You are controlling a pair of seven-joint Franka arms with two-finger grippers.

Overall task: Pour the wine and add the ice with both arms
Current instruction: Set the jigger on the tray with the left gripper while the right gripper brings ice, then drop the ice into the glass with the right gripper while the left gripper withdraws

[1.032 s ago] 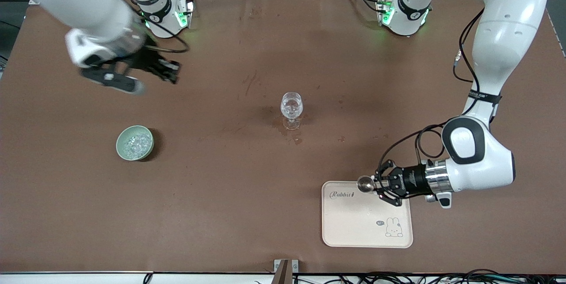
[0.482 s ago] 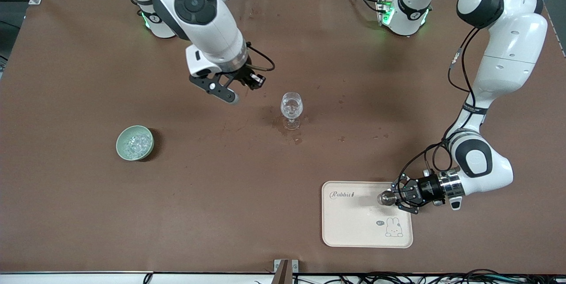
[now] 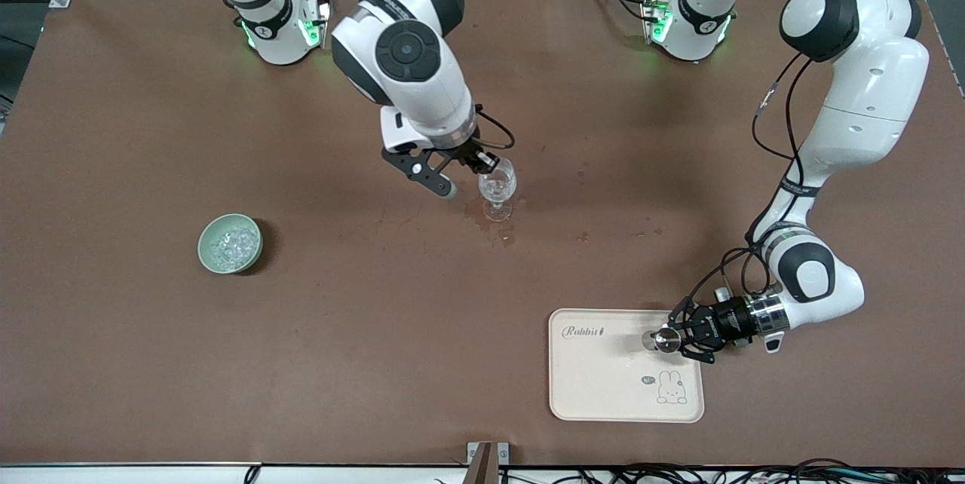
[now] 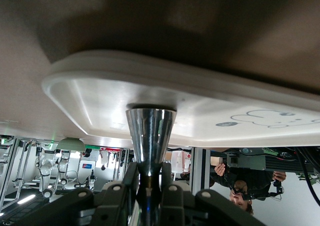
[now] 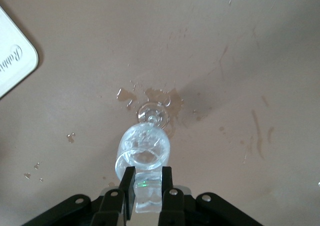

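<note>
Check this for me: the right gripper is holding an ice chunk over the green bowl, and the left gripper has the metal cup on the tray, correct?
Not quite. The right gripper holds its ice chunk over the stemmed glass, not the green bowl, which sits toward the right arm's end of the table; the front and right wrist views show this. The left gripper does have the metal cup on the tray.
</note>
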